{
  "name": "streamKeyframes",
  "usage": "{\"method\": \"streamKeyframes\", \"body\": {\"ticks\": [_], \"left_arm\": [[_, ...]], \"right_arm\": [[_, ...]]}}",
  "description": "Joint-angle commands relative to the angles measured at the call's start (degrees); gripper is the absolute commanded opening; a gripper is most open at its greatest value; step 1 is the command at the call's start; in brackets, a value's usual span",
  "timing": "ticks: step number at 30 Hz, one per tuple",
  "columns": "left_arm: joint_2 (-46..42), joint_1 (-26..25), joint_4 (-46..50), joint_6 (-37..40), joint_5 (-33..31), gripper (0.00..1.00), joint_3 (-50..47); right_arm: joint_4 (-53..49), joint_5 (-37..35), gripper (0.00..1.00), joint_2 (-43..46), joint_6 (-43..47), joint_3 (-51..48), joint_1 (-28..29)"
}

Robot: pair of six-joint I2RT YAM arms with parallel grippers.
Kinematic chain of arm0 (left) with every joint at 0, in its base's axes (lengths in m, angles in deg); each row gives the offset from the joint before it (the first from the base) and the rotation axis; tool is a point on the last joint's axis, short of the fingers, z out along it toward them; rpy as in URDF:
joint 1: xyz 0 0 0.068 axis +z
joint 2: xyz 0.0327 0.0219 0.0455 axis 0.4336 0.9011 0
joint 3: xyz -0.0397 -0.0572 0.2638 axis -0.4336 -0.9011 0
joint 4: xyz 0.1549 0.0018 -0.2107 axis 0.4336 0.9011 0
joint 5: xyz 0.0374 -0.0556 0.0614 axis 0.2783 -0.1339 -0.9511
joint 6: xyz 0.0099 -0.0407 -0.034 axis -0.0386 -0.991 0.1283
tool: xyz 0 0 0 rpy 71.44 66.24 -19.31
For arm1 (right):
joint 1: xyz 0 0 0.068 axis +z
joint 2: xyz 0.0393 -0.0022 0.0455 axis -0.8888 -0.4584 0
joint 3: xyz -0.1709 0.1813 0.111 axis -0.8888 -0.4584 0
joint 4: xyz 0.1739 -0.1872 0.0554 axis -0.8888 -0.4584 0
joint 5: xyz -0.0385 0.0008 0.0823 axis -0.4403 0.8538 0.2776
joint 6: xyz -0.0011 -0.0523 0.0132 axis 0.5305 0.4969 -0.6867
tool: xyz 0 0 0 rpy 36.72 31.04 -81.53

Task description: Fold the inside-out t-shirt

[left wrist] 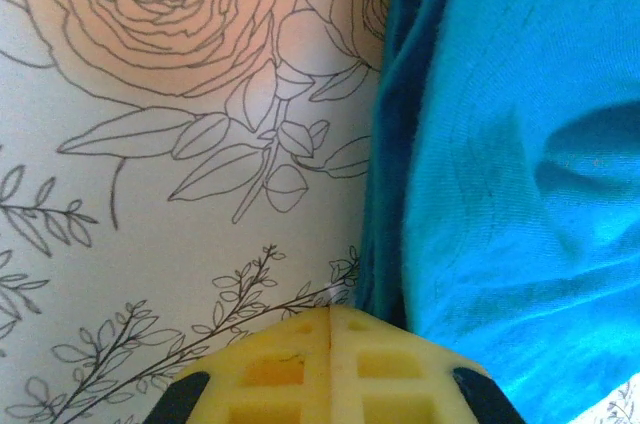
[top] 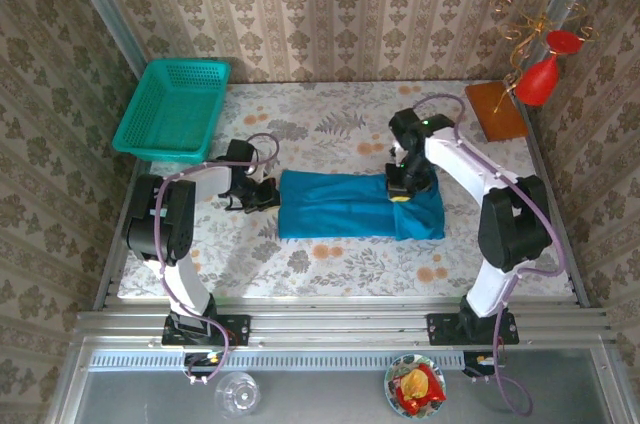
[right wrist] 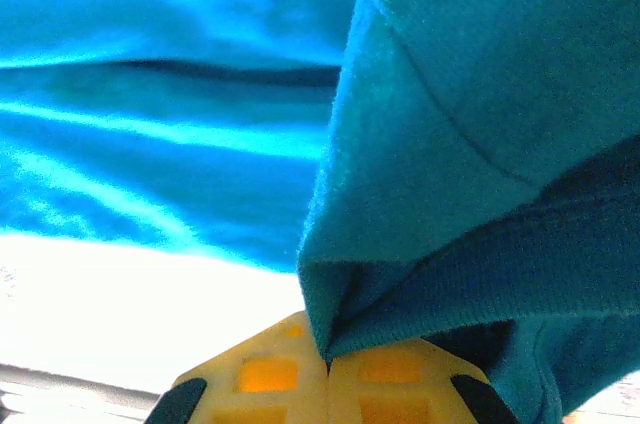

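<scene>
The inside-out t-shirt (top: 340,206) lies on the flowered table as a long blue-teal strip, its right end doubled over. My left gripper (top: 262,194) rests at the strip's left edge. In the left wrist view its yellow fingertips (left wrist: 331,322) are pressed together with nothing between them, and the t-shirt's edge (left wrist: 390,194) runs just to their right. My right gripper (top: 400,190) sits over the right part of the t-shirt. In the right wrist view its jaws (right wrist: 328,359) are shut on a pinched corner of the t-shirt's cloth (right wrist: 450,144), which hangs as a raised flap above the flat layers (right wrist: 150,144).
A teal mesh basket (top: 172,109) stands at the back left corner. A brown board (top: 495,109) and a red ornament on a wire stand (top: 540,79) are at the back right. Papered walls close in three sides of the table.
</scene>
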Motion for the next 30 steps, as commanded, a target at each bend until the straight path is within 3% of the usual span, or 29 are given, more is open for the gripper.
{"method": "streamKeyframes", "body": {"ticks": [1, 17, 28, 30], "left_arm": [[1.3, -0.6, -0.1, -0.6, 1.3, 0.00, 0.2], [2.1, -1.3, 0.3, -0.3, 0.3, 0.00, 0.5], [0.7, -1.5, 0.5, 0.0, -0.8, 0.00, -0.1], [0.1, -1.4, 0.9, 0.0, -1.5, 0.00, -0.1]], "right_arm": [[0.3, 6.5, 0.00, -2.7, -3.6, 4.5, 3.5], [1.2, 11.4, 0.00, -19.3, -9.9, 26.2, 15.2], [7.4, 13.9, 0.00, -27.8, -13.1, 33.5, 16.2], [10.0, 15.7, 0.05, -29.8, -14.2, 34.7, 16.1]]}}
